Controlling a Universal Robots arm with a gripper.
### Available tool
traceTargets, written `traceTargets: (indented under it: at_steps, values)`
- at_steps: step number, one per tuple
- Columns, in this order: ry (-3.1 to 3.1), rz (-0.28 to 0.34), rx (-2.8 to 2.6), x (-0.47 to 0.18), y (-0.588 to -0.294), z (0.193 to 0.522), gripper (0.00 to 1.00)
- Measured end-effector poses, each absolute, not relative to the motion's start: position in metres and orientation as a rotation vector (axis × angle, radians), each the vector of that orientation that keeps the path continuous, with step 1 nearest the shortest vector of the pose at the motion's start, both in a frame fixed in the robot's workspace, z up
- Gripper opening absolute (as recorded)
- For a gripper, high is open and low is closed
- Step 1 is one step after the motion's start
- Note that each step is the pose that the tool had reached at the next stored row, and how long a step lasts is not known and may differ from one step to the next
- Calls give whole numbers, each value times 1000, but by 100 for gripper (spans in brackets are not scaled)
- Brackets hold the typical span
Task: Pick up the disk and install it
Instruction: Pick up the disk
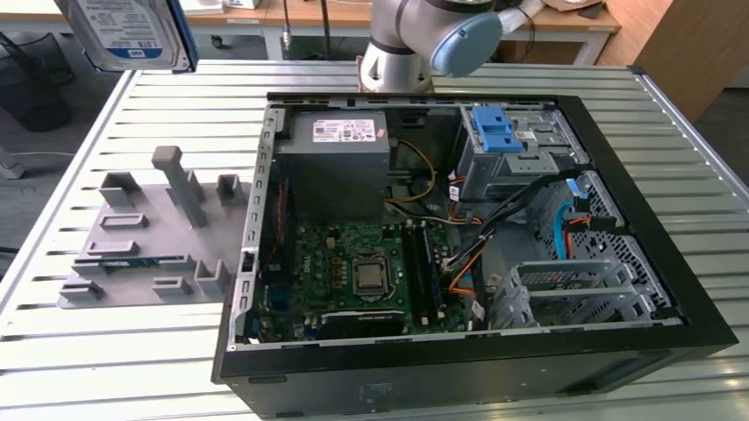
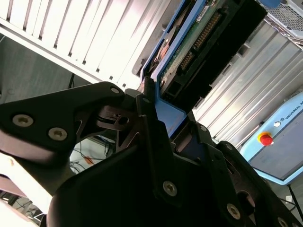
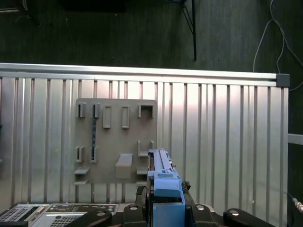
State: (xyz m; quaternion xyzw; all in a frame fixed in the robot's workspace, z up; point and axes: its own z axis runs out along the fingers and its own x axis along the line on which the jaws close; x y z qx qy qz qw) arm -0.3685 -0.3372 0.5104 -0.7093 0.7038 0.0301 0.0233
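**Silver disk (image 1: 126, 33) held aloft in the gripper**

White-and-blue label towards the camera, the disk sits at the exterior view's upper left, in the air and well apart from the open computer case (image 1: 655, 202). In the second wrist view the gripper (image 2: 168, 113) has its black fingers (image 2: 150, 123) clenched on the disk's blue rail, one to each side, with the connector edge pointing away from them. The first wrist view shows the disk edge-on, over the slatted metal table (image 1: 94, 368). A grey fixture plate (image 1: 153, 237) with upright posts lies on the table just beside the case, towards the exterior view's left. Inside the case are a grey power-supply box (image 1: 339, 162), a motherboard (image 1: 363, 263) and a metal cage with a blue latch (image 1: 503, 140).
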Motion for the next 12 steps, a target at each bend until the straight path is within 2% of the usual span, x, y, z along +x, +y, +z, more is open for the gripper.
traceTargets:
  at_steps: [12]
  values:
    - [2188, 81, -2204, -365, -347, 510, 36]
